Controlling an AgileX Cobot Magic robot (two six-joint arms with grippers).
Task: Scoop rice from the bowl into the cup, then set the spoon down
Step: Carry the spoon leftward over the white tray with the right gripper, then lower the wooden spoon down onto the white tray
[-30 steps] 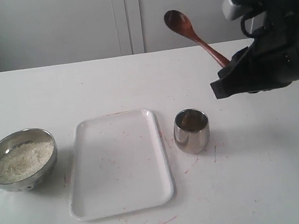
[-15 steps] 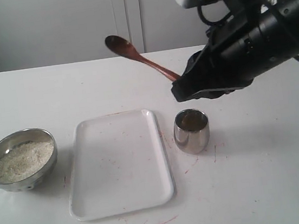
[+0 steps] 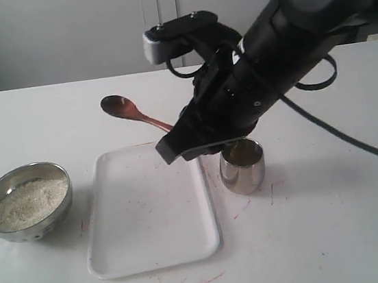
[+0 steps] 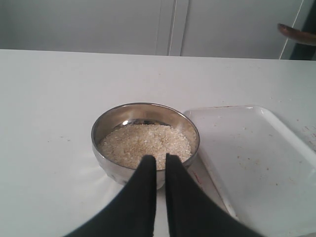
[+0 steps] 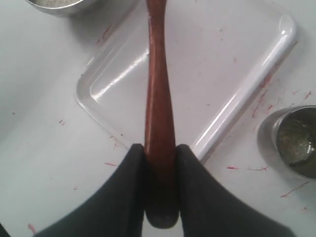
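Observation:
My right gripper (image 3: 169, 151) (image 5: 160, 150) is shut on the handle of the reddish-brown wooden spoon (image 3: 130, 112) (image 5: 159, 94). The spoon hangs in the air over the far part of the white tray (image 3: 121, 260) (image 5: 232, 44), its oval bowl pointing toward the metal bowl. That round metal bowl (image 3: 25, 201) (image 4: 106, 126) stands at the left with a pale heap of rice (image 3: 27, 201) (image 4: 144, 143) in it. The steel cup (image 3: 242, 166) (image 5: 295, 140) stands right of the tray, just under my right arm. My left gripper (image 4: 160, 160) is slightly open and empty, close to the bowl's near rim.
The white tray lies between bowl and cup, speckled with red marks, as is the table (image 3: 325, 235) around it. My bulky right arm (image 3: 281, 47) reaches across the middle above the cup. A pale wall with cabinet doors (image 3: 160, 21) stands behind the table.
My right arm has swung left and down across the table, carrying the spoon from high at the right to above the tray's far edge. Bowl, tray and cup have stayed put.

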